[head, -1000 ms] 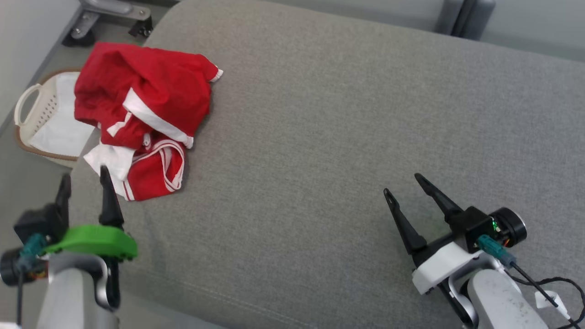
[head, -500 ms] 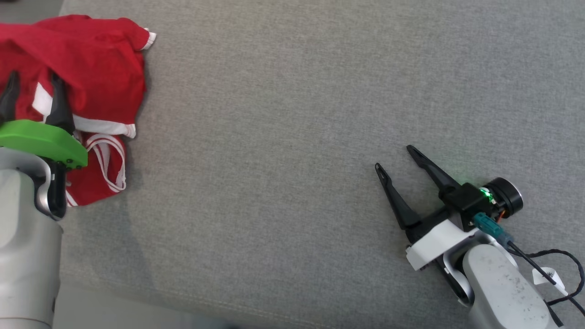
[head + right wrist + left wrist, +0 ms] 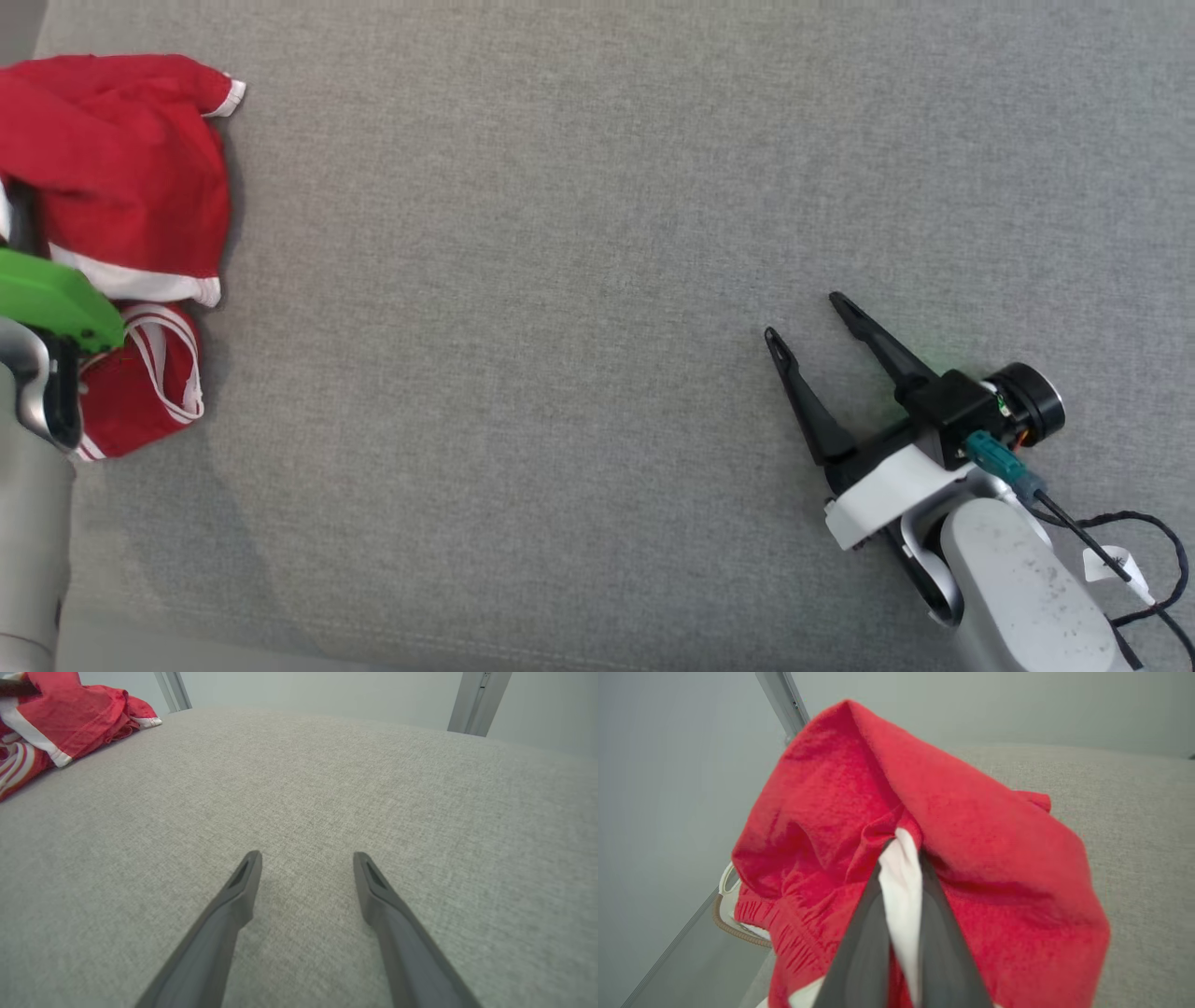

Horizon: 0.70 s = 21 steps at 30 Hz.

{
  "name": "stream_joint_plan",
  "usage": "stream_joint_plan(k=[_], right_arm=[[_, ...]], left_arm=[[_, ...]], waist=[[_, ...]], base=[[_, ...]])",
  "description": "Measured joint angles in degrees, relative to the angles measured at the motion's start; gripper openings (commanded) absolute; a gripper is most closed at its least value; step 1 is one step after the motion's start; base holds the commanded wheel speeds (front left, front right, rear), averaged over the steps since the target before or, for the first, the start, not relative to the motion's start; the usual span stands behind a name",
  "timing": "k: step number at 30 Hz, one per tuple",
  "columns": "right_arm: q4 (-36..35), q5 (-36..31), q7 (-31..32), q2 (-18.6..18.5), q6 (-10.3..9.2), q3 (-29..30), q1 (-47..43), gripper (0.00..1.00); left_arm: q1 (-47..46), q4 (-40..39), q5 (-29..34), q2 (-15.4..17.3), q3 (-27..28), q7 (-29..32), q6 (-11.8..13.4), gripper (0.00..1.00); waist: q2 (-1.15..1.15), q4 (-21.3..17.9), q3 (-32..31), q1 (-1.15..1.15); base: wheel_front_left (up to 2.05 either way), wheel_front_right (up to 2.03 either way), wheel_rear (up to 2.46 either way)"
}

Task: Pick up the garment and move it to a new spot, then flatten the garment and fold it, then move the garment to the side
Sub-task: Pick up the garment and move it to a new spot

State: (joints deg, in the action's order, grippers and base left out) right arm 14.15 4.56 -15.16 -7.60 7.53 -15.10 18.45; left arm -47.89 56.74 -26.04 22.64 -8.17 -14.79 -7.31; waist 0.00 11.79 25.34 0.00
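The garment [image 3: 112,177] is a crumpled red piece with white trim, lying at the far left of the grey cushion [image 3: 597,280]. In the left wrist view the garment [image 3: 952,821] bunches around my left gripper [image 3: 901,858], whose two dark fingers are shut on a white fold of it. The head view catches that arm's green wrist cover [image 3: 51,303] over the cloth, with the fingertips hidden. My right gripper [image 3: 808,317] rests open low over the cushion at the right, far from the garment [image 3: 56,714], with bare fabric between its fingers [image 3: 243,882].
A white basket with a brown rim [image 3: 733,910] stands on the floor beyond the cushion's left end. Grey metal posts [image 3: 476,700] rise behind the cushion. A black cable [image 3: 1120,560] trails from my right wrist.
The head camera has swung right, sliding the garment toward the left edge. My left gripper reached into the garment and shut on its white fold. The right gripper stayed open but moved slightly down and sideways.
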Motion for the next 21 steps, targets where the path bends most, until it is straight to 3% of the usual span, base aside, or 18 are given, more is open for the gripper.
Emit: stream_joint_plan(k=[9,15,21], right_arm=[[0.6,1.0,0.01,2.63,-0.01,0.89,-3.29,1.0],[0.46,1.56,0.01,3.67,-0.01,1.78,-5.3,1.0],[0.09,2.03,0.0,4.3,-0.01,2.35,-6.8,1.0]], left_arm=[[-0.83,-15.84,5.54,1.09,0.68,-0.24,0.0,0.0],[-1.4,-24.69,5.22,-2.3,-4.94,-0.33,-0.05,0.0],[-1.92,-30.97,2.81,-7.62,-12.68,-0.33,-0.07,0.0]], waist=[[0.0,-0.69,-5.61,0.0],[0.0,-3.44,-8.82,0.0],[0.0,-8.7,-10.82,0.0]], base=[[0.0,0.0,0.0],[0.0,0.0,0.0],[0.0,0.0,0.0]])
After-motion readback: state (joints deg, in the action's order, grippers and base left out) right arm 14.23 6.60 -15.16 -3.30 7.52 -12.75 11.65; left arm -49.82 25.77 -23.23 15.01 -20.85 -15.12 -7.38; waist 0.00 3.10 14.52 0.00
